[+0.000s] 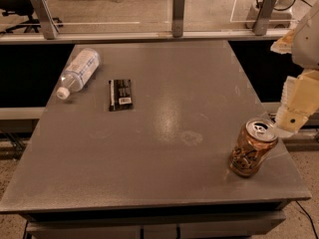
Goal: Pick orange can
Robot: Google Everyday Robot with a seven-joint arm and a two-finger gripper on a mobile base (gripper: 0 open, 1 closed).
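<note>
Glossy metal orange can (251, 148) beside matt plastic gripper (291, 119)

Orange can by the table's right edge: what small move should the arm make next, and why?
Probably ease the gripper slightly down and in toward the orange can: it sits beside the can's top rim, seemingly not around it, and the can rests on the table.

Grey table (174, 183): orange can (251, 148) near right edge beside the hand (289, 123), water bottle (79, 71) and dark packet (120, 94) far left.
</note>
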